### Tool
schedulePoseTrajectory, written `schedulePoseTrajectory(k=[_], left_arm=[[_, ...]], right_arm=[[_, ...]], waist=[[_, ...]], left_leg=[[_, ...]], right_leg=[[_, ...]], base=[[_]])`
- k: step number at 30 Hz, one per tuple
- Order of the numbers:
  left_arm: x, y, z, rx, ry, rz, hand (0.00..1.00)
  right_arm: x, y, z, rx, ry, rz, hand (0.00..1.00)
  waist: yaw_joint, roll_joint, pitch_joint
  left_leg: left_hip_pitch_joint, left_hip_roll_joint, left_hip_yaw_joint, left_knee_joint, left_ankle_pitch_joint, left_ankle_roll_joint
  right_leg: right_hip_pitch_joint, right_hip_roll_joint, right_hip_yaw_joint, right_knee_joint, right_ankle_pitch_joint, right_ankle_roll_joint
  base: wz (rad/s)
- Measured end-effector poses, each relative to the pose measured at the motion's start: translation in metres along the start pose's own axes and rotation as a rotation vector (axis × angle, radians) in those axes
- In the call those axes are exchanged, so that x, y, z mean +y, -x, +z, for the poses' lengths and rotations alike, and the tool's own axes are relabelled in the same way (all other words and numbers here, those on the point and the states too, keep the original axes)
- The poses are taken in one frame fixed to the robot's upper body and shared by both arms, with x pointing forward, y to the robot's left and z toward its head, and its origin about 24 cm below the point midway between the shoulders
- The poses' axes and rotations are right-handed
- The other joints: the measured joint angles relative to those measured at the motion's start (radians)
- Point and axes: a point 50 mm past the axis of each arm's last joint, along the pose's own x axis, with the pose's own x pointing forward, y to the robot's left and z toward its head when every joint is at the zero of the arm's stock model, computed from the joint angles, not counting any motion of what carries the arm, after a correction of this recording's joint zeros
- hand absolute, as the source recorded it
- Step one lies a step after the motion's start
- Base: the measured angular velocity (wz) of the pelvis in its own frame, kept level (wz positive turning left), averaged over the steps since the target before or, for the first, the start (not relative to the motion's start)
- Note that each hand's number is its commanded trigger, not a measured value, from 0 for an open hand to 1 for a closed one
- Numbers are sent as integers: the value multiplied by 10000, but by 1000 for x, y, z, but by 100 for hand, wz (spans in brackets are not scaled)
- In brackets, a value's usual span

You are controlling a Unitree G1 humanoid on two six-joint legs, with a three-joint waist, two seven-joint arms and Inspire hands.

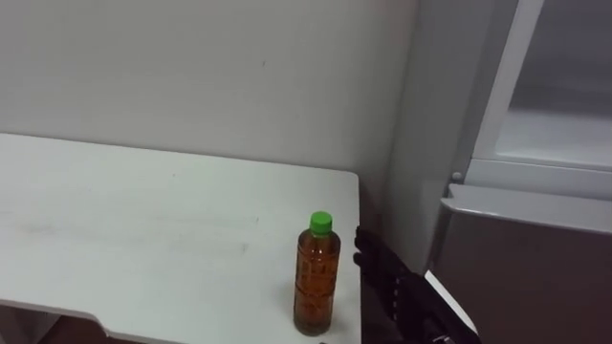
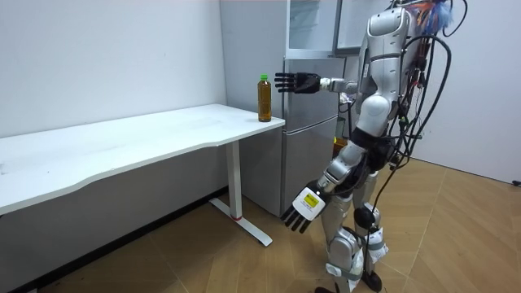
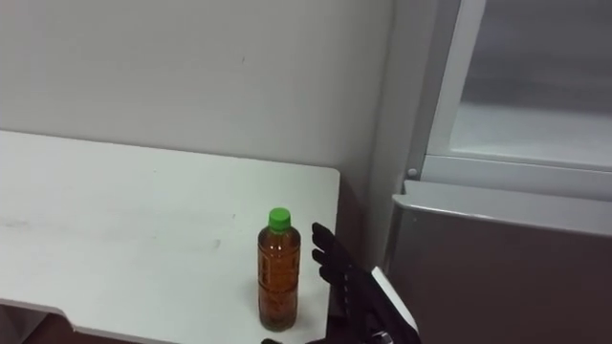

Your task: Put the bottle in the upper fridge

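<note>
Right hand (image 3: 354,282) outstretched — beside bottle (image 3: 278,272), not touching

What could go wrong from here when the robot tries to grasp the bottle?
1. The green-capped bottle stands upright near the table's right edge; a nudge from the open right hand beside it might tip it off.
2. It is tall and narrow, so a late grip could topple it.
The left hand hangs idle.

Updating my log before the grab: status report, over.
Right hand open, beside bottle, not touching. Left hand open, hanging low. Bottle upright at table corner. Nothing in between.
</note>
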Motion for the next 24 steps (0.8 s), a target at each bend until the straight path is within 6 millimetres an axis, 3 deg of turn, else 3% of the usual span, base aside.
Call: schedulePoseTrajectory(k=[7,19,24], left_arm=[[2,6,-18,609,-64,175,0],[0,6,-20,915,-775,157,0],[0,7,-23,1055,-1648,48,0]], right_arm=[[-3,-8,8,-423,-262,-413,0],[-8,-13,12,-615,-657,-1250,0],[-2,-15,11,-522,-481,-1243,0]], waist=[[111,11,11],[144,22,34],[165,-32,40]], left_leg=[[-13,-49,-182,-10,94,7],[-249,-136,-393,-3,218,35],[-481,-151,-355,12,242,64]], right_leg=[[48,-41,-188,-7,0,0],[-54,-112,-396,10,3,-5],[-298,-136,-392,31,28,0]], base=[[8],[5],[-1]])
